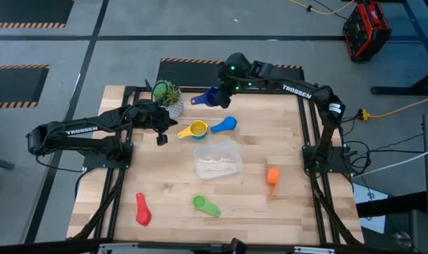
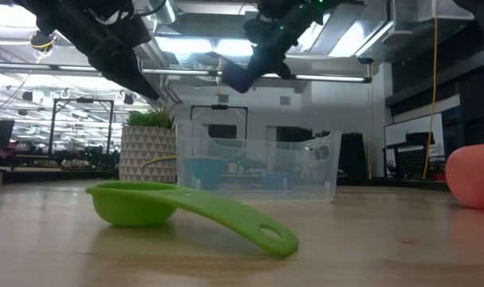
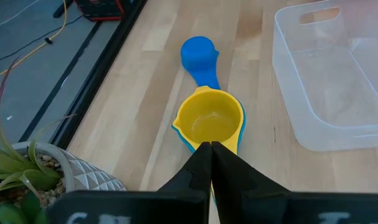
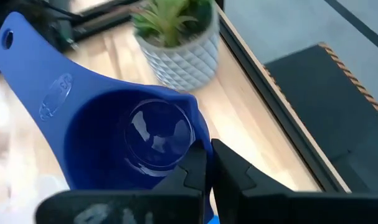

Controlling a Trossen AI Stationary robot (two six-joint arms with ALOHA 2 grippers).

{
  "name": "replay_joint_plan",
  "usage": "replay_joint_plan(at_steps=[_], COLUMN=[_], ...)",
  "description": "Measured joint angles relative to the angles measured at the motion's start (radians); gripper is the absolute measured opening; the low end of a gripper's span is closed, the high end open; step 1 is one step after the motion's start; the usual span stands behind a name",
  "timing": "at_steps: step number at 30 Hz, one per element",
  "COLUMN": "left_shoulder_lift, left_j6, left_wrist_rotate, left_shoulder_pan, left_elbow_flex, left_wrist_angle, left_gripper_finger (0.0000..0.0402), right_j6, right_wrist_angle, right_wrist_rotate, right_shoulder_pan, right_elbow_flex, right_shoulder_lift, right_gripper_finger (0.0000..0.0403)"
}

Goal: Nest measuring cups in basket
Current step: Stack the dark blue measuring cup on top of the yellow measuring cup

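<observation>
The clear basket (image 1: pixel 217 159) sat mid-table, the right gripper (image 1: pixel 221 92) held the dark blue cup (image 1: pixel 208 97) pinched by its rim above the far edge, and the left gripper (image 1: pixel 161 135), fingers shut and empty, hung beside the yellow cup (image 1: pixel 195 130)

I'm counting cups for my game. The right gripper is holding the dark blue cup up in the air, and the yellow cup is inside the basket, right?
Not quite. The yellow cup sits on the table beside the basket, which the high view shows. The right gripper does hold the dark blue cup in the air.
</observation>
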Motion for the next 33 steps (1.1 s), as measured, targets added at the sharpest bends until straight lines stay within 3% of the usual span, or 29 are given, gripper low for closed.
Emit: replay_joint_plan(at_steps=[11,27,33], left_shoulder_lift=[0.000,0.000,0.000], left_j6=[0.000,0.000,0.000], left_wrist_rotate=[0.000,0.000,0.000], left_shoulder_pan=[0.000,0.000,0.000], left_elbow_flex=[0.000,0.000,0.000], left_wrist_angle=[0.000,0.002,0.001], left_gripper_finger=[0.0022,0.0001,0.0011], right_j6=[0.026,0.054,0.079], right_wrist_angle=[0.120,0.145,0.143], right_wrist_rotate=[0.000,-0.052,-0.053], right_shoulder_pan=[0.083,0.097,0.098], right_elbow_flex=[-0.009,-0.010,-0.010], right_shoulder_lift=[0.006,0.186,0.237], right_gripper_finger=[0.0016,0.0016,0.0016])
